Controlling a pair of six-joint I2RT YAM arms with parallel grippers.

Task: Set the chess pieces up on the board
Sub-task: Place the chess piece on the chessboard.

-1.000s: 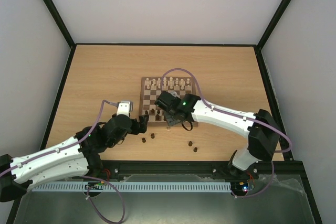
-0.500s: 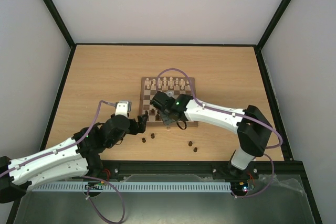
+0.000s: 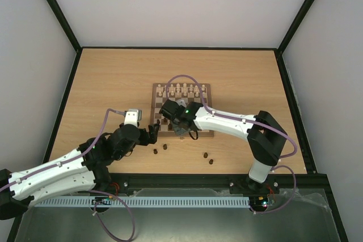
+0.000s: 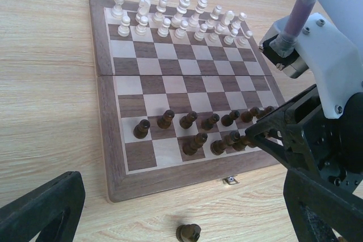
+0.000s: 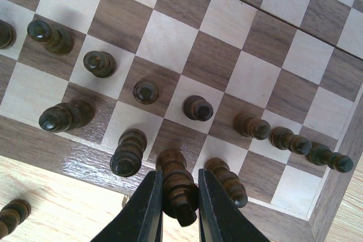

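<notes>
Since a second ago the right arm (image 3: 227,122) has swung further left along the near edge of the board (image 3: 154,97); the left arm (image 3: 57,174) has barely shifted. The left gripper (image 3: 152,132) hovers off the board's near-left corner, spread wide and holding nothing. The right gripper (image 5: 177,208), over the board's near edge, is pinched narrow on a dark chess piece (image 5: 176,188). Other dark chess pieces (image 4: 195,120) stand on the board's two near ranks, and four loose ones (image 3: 207,158) lie on the table (image 3: 113,83) in front of it. Pale chessmen (image 4: 181,21) fill the far ranks.

— What's it built like?
— White shells and black joints on the left arm (image 3: 52,177) and right arm (image 3: 228,122) alike; a purple cable (image 3: 182,76) runs along each (a green light (image 3: 186,111) glows on the right one).
— And the fingers (image 5: 145,211)?
— Black, flat-sided.
</notes>
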